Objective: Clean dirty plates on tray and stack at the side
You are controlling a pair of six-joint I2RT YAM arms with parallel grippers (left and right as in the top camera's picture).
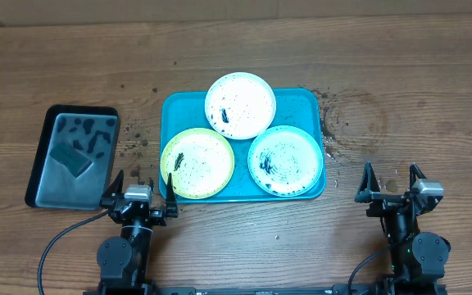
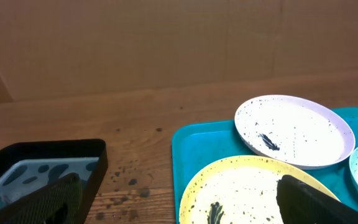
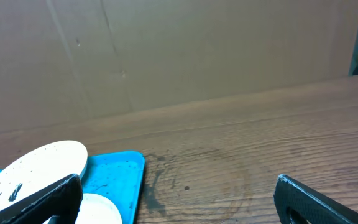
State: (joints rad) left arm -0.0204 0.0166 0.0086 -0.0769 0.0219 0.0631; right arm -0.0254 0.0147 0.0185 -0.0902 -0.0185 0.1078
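Two arms are folded low at the near edge of the table (image 1: 433,82), both on the near side of the tray (image 1: 180,111), with their wrists pointing away across the wood. The left gripper (image 1: 145,177) sits just off the tray's near-left corner, and the right gripper (image 1: 391,172) sits well off the tray's near-right corner. All three dirty plates lie on the tray: the white plate (image 1: 240,105) at its far edge, the lime-green plate (image 1: 197,163) at its near-left and the light blue plate (image 1: 285,160) at its near-right. The lime-green plate is just ahead of the left gripper's inner finger (image 2: 309,199), while the light blue plate is apart from the right gripper, toward its left. Both grippers have their fingers spread wide, and neither holds or touches anything. In the right wrist view, a pale sliver by the left finger (image 3: 36,202) is probably the light blue plate, though too little of it shows to be sure. Left of the tray lies a black tray (image 1: 33,176) with a sponge (image 1: 70,159) in it. Dark grime (image 1: 330,131) speckles the wood just beside the tray's right edge.
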